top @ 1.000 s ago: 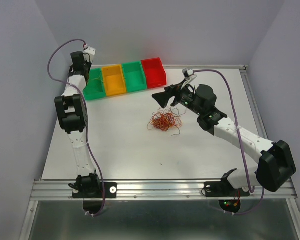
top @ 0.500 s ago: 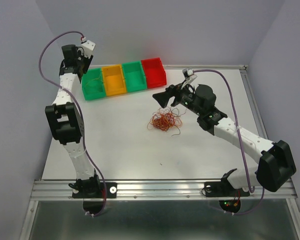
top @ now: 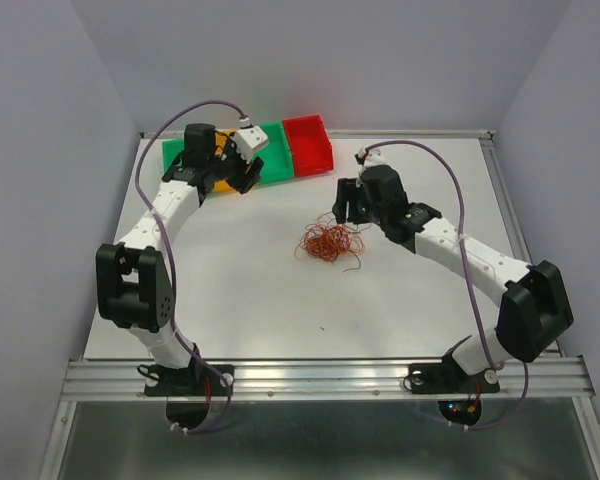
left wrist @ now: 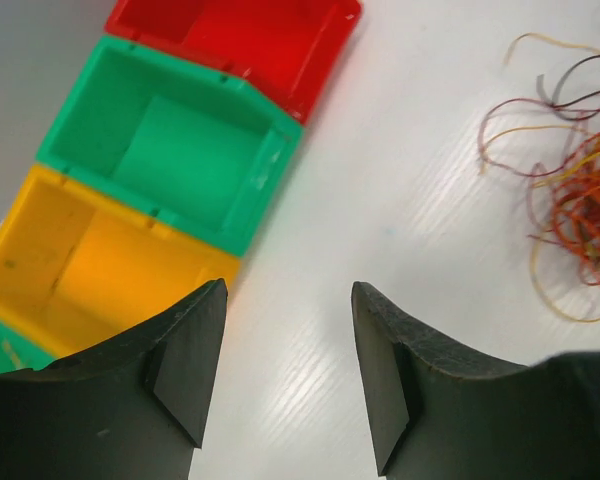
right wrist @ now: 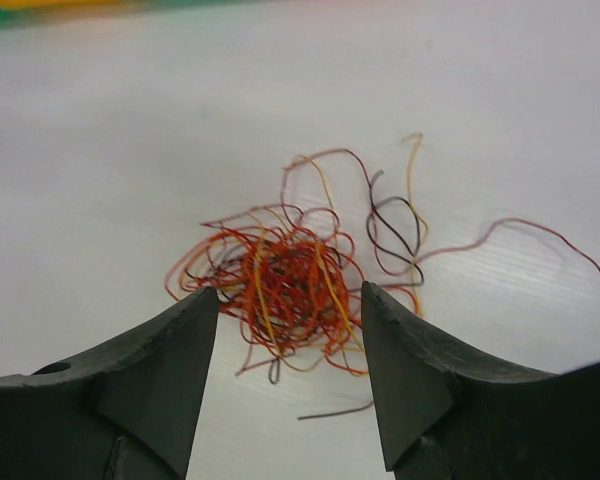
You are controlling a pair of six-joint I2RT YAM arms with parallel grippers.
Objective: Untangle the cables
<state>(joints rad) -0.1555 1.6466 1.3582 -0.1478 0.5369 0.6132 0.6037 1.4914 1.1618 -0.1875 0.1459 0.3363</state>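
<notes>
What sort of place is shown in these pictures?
Probably a robotics lab test cell: a white tabletop enclosed by plain pale lilac walls, an aluminium rail along its near edge, and a row of red, green and yellow plastic bins.

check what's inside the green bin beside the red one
The green bin looks empty. The left wrist view shows its bare floor and far walls with nothing lying on them. The inner face of its near wall is hidden from that angle.

Pale lilac walls (top: pixel 330 60), white tabletop (top: pixel 260 300), aluminium rail (top: pixel 320 380) along near edge, even light.
</notes>
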